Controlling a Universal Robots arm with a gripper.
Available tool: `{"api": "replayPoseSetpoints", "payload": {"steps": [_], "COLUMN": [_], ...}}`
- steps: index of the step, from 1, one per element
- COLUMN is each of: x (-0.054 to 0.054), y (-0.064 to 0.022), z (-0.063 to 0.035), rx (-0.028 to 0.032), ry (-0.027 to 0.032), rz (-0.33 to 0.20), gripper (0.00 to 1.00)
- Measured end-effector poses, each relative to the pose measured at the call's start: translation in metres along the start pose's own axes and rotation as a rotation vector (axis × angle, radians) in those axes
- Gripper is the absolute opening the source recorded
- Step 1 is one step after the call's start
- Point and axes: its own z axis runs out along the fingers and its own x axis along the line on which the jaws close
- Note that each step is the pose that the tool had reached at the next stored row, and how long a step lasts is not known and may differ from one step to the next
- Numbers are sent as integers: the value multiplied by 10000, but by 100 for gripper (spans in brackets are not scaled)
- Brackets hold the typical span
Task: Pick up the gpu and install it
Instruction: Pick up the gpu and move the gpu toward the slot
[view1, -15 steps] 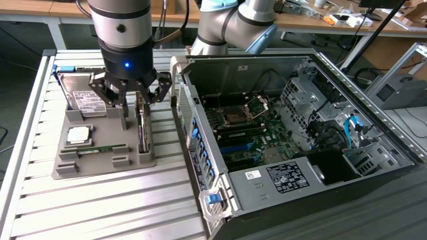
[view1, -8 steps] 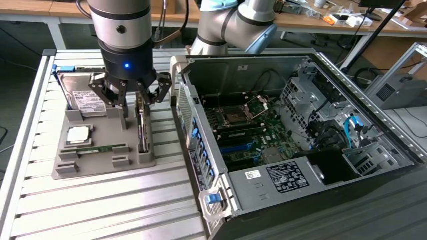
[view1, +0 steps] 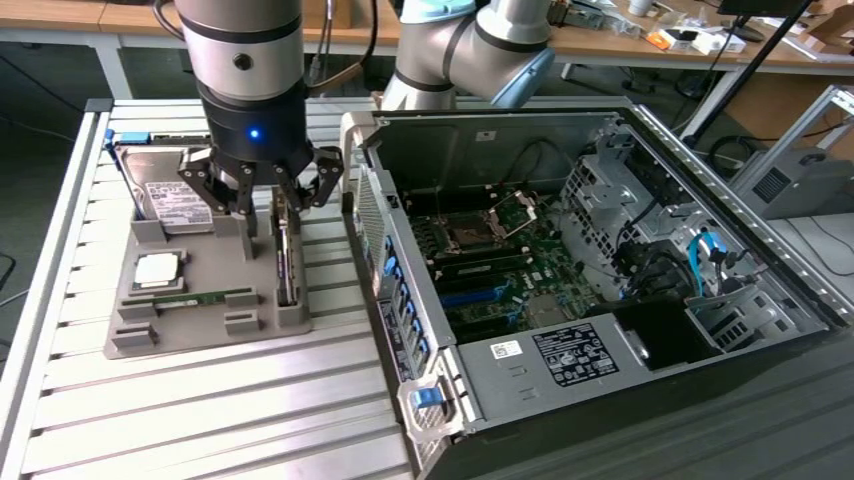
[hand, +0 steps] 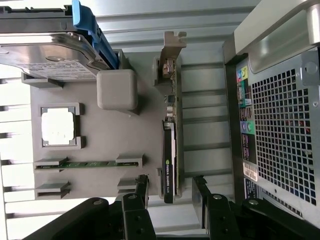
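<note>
While hanging over the grey tray (hand: 135, 135), straddles the task's card without touching it.

Entry, gripper (hand: 170, 179): fingers (hand: 141, 187) spread wide, one to each side of the card, with a clear gap on both sides in the wrist view. Grips nothing.

Entry, gpu (hand: 170, 145): thin dark card with a silvery bracket at one end. Stands on edge in a slot along the side of the tray nearest the computer case (view1: 467, 150). Reads as a narrow strip from above. Not yet lifted.

Relation, card to tool: lies below and between the fingertips (not off to either side), apart from both.

Relation, long axis: runs along the tray's edge, parallel to the near wall of the case and crosswise to the line joining the two fingers, thus presenting the card's flat faces to the pads. Cannot tell for certain which part of the card's length sits under the fingertips.

Other tray contents, well apart from the tool: hard drive (hand: 45, 55) in a blue frame, square processor (hand: 57, 126), green memory stick (hand: 80, 164).
</note>
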Motion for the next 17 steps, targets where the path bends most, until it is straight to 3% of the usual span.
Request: {"api": "replayPoseSetpoints", "payload": {"steps": [17], "x": [1], "y": [-2], "z": [47], "rx": [0], "ry": [0], "rz": [0], "gripper": [48]}}
